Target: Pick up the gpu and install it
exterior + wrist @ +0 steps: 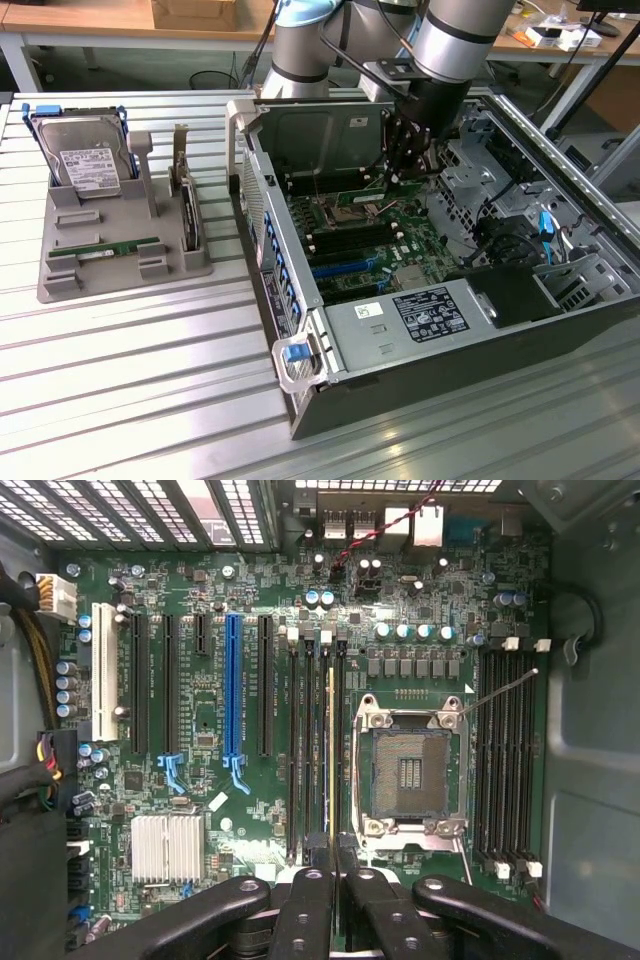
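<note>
My gripper (405,172) is down inside the open computer case (300,400), over the motherboard. In the wrist view the gripper (331,872) is shut on the memory module (331,760), a thin stick seen edge-on. The memory module runs in line with the long black memory slots (310,750) beside the empty processor socket (410,770). Whether it sits in a slot or hangs just above one I cannot tell.
On the exterior view's left, a grey tray (60,285) holds a silver hard drive in blue rails (90,165), an upright dark card (187,215) and another green stick (105,247) lying flat. Case walls, cables (545,230) and a drive cage (480,180) surround the gripper.
</note>
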Available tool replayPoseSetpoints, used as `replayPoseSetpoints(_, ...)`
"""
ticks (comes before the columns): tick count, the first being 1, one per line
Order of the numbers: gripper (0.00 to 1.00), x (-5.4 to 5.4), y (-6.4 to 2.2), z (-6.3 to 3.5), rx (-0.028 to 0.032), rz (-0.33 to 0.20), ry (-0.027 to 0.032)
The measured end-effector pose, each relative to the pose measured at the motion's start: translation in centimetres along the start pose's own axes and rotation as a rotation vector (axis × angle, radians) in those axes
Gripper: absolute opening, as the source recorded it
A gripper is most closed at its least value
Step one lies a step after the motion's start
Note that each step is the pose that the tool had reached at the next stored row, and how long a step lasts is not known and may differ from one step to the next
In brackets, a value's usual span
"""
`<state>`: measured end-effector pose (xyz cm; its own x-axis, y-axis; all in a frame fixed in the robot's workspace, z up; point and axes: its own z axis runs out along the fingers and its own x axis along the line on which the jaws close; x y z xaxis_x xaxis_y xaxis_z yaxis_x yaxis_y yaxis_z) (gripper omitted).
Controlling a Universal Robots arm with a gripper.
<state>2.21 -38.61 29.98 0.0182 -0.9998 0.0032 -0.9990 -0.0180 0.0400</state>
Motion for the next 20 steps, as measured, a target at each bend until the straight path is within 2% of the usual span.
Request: replayPoseSetpoints(20, 0.12, 0.00, -0.02, 0.53, 0.0000, 0.000, 0.0000)
